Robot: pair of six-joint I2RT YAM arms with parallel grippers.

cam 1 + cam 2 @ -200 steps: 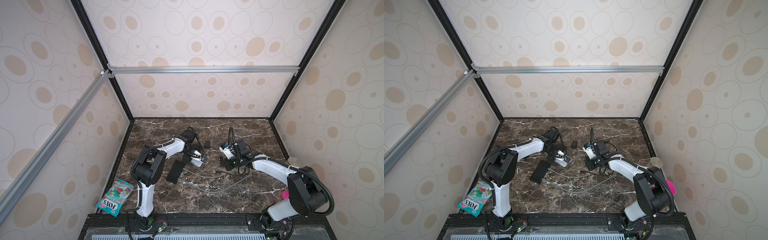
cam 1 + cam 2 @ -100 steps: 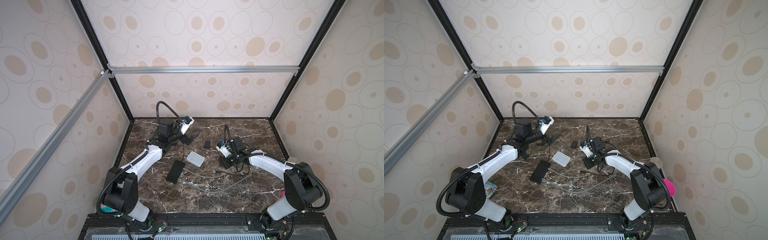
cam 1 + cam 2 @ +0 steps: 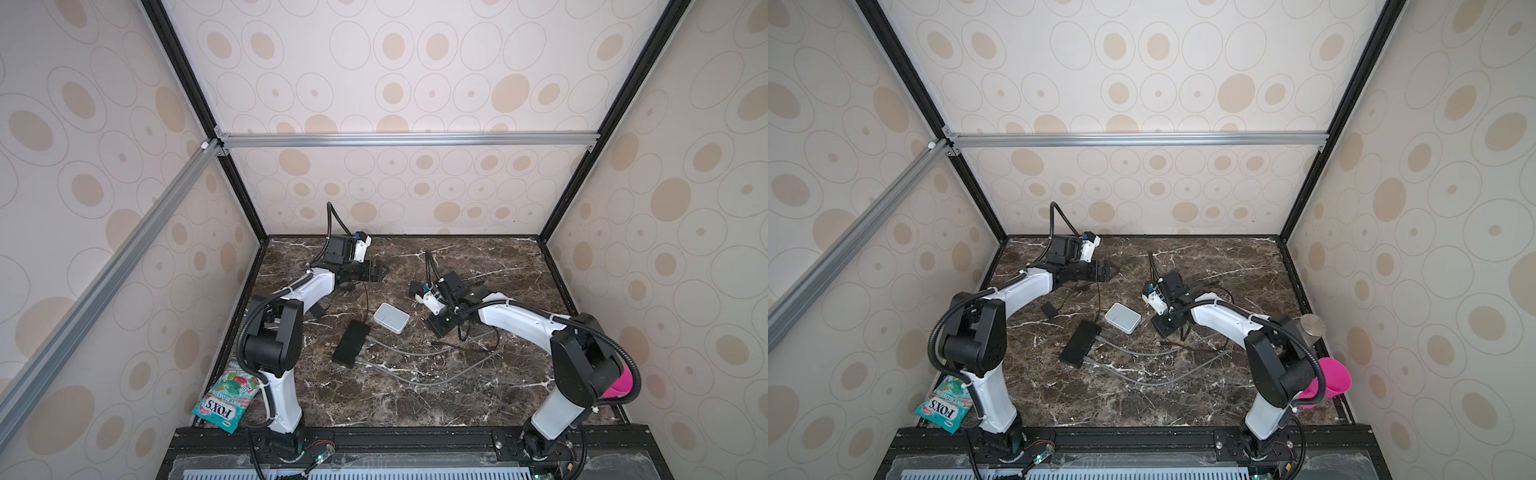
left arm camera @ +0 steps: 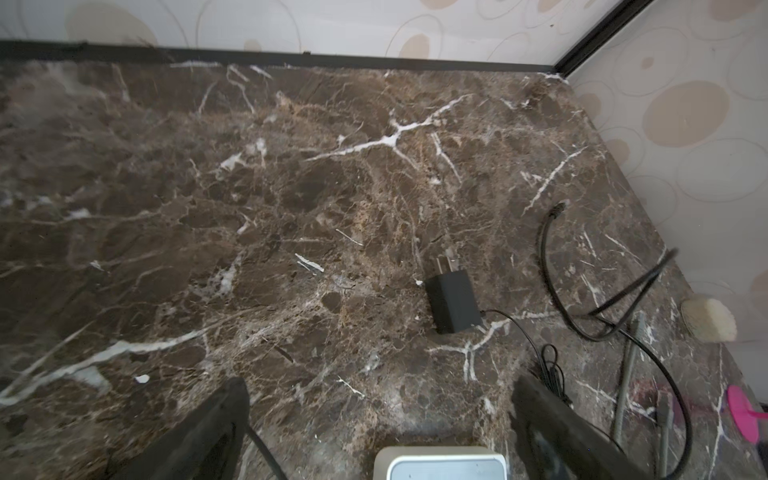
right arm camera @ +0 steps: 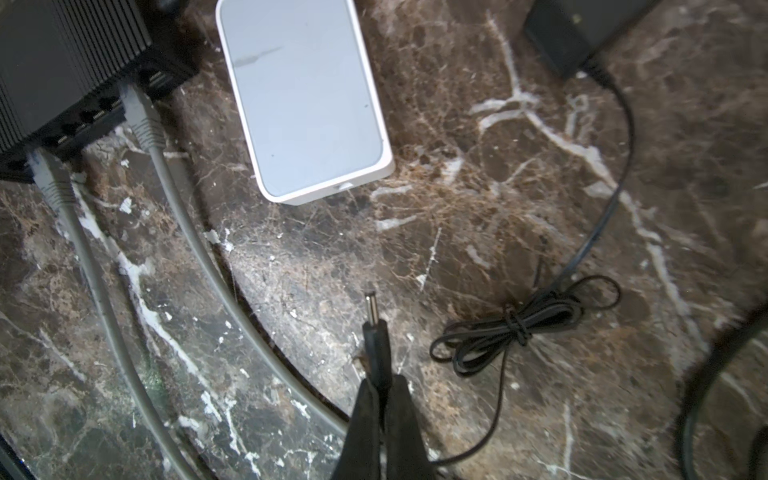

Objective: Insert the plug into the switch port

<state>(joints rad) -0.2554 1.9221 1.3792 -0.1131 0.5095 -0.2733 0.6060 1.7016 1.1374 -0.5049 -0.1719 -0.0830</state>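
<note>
**Left claw backs off; right claw keeps the plug**

Your left gripper (image 3: 380, 272) has lifted away from the white box (image 3: 390, 318) it was working at a second ago. The box now lies well apart from its tips. Its jaws are spread wide with nothing between them.

Your right gripper (image 5: 380, 384) has moved a little toward the white box. Its jaws are pressed together on the black plug (image 5: 376, 328), whose metal tip sticks out past the fingertips and touches nothing.

Ahead of that tip lies the white box, well apart. Ahead and off to one side sits the black switch (image 5: 62, 62), with two grey cables (image 5: 95, 270) in its ports. Just beside the clamped claw lies the bundled cord (image 5: 523, 320), which runs to the power adapter (image 5: 573, 29).
</note>
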